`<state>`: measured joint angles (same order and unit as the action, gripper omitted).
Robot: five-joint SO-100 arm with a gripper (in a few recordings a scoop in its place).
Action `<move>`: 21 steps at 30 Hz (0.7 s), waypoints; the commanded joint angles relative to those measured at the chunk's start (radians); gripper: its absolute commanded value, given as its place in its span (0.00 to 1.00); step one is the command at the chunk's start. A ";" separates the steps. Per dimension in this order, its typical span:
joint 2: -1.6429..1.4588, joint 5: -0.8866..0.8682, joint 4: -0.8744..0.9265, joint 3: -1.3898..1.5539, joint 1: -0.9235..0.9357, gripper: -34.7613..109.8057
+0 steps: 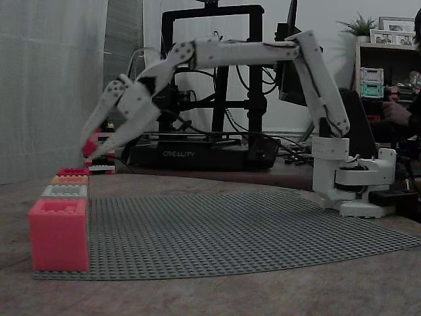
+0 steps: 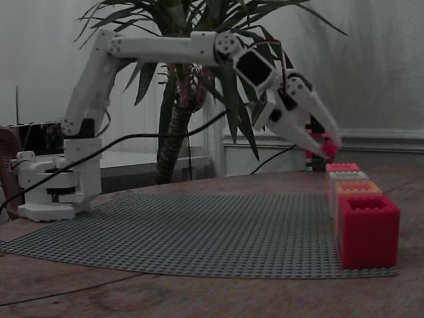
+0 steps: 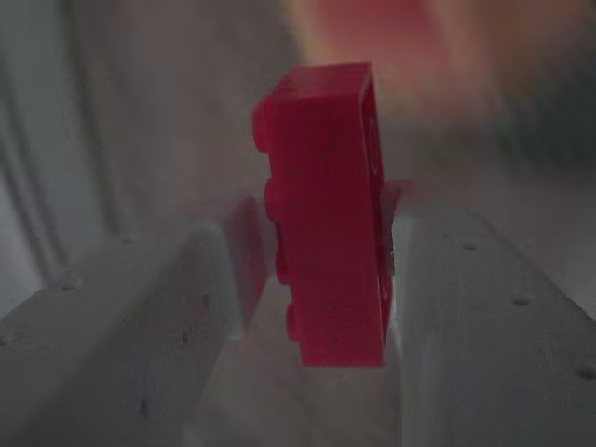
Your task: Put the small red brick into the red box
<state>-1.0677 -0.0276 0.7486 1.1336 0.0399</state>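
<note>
My white gripper (image 1: 90, 146) hangs in the air above the far end of a row of boxes, shut on a small red brick (image 1: 88, 147). That brick (image 2: 328, 147) shows at the fingertips of the gripper (image 2: 326, 146) from the other side too. In the wrist view the red brick (image 3: 328, 212) stands on edge, pinched between the two white fingers (image 3: 223, 270). The red box (image 1: 59, 234) is the nearest in the row, open at the top, at the corner of the grey baseplate (image 1: 230, 230). In a fixed view it sits at the lower right (image 2: 368, 230).
Behind the red box stand an orange box, a grey box and a pinkish-red one (image 1: 73, 171) in a line. A black 3D printer (image 1: 204, 148) stands behind the table. The arm's base (image 1: 355, 181) is at the plate's far side.
</note>
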 commanded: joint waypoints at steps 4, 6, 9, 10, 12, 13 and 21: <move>0.098 0.048 -0.261 -0.118 0.201 0.24; 0.137 0.063 -0.293 -0.158 0.227 0.24; 0.196 0.072 -0.311 -0.236 0.252 0.24; 0.212 0.075 -0.319 -0.258 0.258 0.24; 0.236 0.083 -0.333 -0.290 0.264 0.24; 0.247 0.084 -0.333 -0.305 0.267 0.24; 0.276 0.075 -0.325 -0.324 0.267 0.25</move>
<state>-0.7424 0.0399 0.4264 0.8851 0.2915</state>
